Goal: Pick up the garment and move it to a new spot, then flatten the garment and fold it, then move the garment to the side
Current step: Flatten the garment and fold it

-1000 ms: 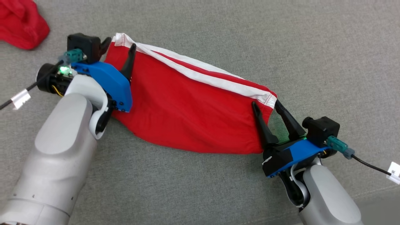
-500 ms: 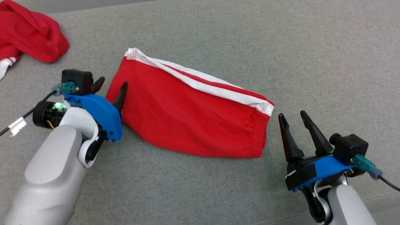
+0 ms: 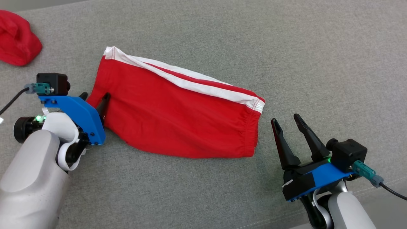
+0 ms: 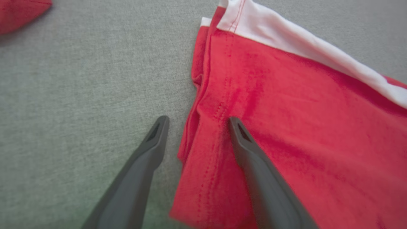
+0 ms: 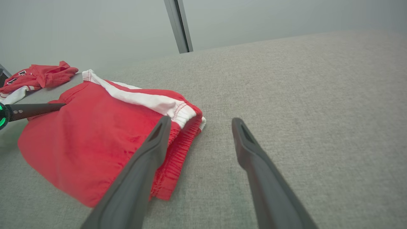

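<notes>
Bare grey cushion [image 3: 302, 47] stretched wide beyond and to the right of the red shorts [image 3: 178, 121]. A crumpled red garment [image 3: 16, 41] blocked the far left corner, well apart from them. The left gripper [image 3: 95, 94], fingers spread, straddled the shorts' left edge. The right gripper [image 3: 285, 118], also spread, stood just beside the waistband end, with a strip of cushion between.
</notes>
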### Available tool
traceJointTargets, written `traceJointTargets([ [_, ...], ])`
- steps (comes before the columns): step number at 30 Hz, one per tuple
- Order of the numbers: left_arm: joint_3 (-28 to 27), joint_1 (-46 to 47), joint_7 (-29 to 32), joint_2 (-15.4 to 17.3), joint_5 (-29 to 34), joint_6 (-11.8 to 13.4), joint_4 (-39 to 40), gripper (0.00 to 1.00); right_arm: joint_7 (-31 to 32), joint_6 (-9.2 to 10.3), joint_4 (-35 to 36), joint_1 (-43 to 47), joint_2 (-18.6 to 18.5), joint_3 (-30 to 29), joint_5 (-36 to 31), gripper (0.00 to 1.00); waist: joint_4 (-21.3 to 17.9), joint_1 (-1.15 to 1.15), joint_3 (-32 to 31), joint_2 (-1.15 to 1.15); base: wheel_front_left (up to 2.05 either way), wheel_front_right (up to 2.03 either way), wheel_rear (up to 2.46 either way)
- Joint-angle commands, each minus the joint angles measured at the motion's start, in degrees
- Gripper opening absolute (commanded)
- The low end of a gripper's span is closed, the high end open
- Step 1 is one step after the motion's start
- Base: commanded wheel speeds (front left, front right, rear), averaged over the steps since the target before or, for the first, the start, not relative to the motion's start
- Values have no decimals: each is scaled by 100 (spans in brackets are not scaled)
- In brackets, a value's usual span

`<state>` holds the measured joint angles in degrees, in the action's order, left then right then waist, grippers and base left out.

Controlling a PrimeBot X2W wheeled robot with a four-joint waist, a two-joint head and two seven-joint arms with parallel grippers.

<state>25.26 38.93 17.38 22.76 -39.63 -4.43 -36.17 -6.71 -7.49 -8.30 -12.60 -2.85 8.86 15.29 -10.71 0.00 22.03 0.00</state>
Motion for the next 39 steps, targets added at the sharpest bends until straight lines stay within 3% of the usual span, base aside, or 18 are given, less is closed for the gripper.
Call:
traceJointTargets([
  [1, 14, -114, 92, -14, -61, -9, -23, 100, -9, -1, 14, 56, -8, 7, 56, 100, -12, 0, 0, 0, 0, 0, 0],
  [3, 27, -175, 244, -34, -168, -62, -6, 100, -24, -1, 1, 49, -8, 20, 55, 100, -31, 0, -3, 0, 0, 0, 0],
  [4, 40, -212, 319, -53, -238, -87, 16, 84, -36, -1, -1, 45, -8, 21, 55, 100, -37, 0, -8, 0, 0, 0, 0],
  [5, 38, -243, 384, -73, -310, -117, 44, 44, -48, -1, -1, 42, -8, 15, 50, 100, -39, 0, -14, 0, 0, 0, 0],
  [7, 34, -284, 490, -104, -441, -148, 124, 3, -67, -1, -9, 43, -8, -5, 37, 100, -34, 0, -28, 0, 0, 0, 0],
  [8, 34, -308, 517, -113, -490, -170, 167, 0, -72, -1, -14, 46, -8, -14, 27, 100, -28, 0, -36, 0, 0, 0, 0],
  [16, -225, -653, 184, -136, -811, -113, 411, 0, -112, -2, -70, 111, -7, -84, -39, 100, 138, 0, -290, 0, 0, 0, 0],
  [24, -535, -1679, -300, -386, -1307, -31, 1075, 0, -18, -2, -24, 304, -8, -398, -167, 100, 551, 0, -663, 0, 0, 0, 0],
  [31, -477, -2650, -537, -603, -1355, 314, 1963, 0, 133, -2, 68, 495, -7, -560, -287, 100, 949, 0, -953, 0, 0, 0, 0],
  [35, -340, -2867, -713, -669, -1131, 508, 2080, 0, 217, -1, 106, 547, -7, -591, -325, 100, 1095, 0, -1093, 0, 0, 0, 0],
  [37, -269, -2907, -762, -721, -1053, 535, 2019, 21, 259, -2, 115, 577, -8, -588, -343, 100, 1134, 0, -1148, 0, 0, 0, 0],
  [39, -199, -2861, -898, -722, -900, 558, 1944, 100, 288, -1, 128, 594, -8, -590, -340, 100, 1154, 0, -1187, 0, 0, 0, 0],
])
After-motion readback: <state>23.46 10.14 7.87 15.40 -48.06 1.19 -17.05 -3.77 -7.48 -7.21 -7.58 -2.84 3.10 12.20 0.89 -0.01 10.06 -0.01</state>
